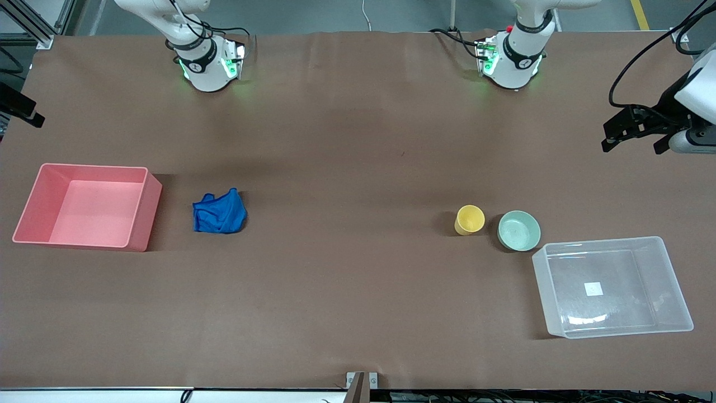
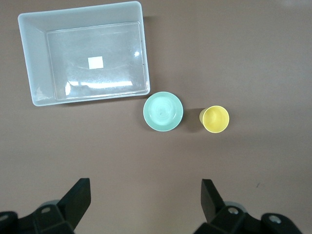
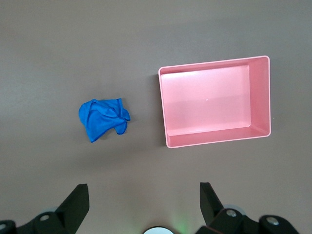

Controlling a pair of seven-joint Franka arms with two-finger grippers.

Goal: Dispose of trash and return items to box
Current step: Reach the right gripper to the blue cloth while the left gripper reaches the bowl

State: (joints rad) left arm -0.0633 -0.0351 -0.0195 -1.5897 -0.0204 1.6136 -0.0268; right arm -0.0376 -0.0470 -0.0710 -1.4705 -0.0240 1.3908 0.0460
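Observation:
The blue cloth wad (image 1: 219,212) lies on the table beside the pink bin, toward the right arm's end; it also shows in the right wrist view (image 3: 103,118). The yellow cup (image 1: 469,219) and the mint-green bowl (image 1: 519,230) stand upright side by side next to the clear box (image 1: 612,286). All three also show in the left wrist view: the cup (image 2: 215,119), the bowl (image 2: 163,111) and the box (image 2: 34,92), which is empty with a white sticker. My left gripper (image 2: 145,195) is open and empty, high up at the table's end (image 1: 633,146). My right gripper (image 3: 144,197) is open and empty, high up, partly showing (image 1: 25,111).
An empty pink bin (image 1: 140,215) stands at the right arm's end of the table, also in the right wrist view (image 3: 165,112). The brown table (image 1: 347,168) is bare between the cloth and the cup. The arm bases stand along the table's edge farthest from the front camera.

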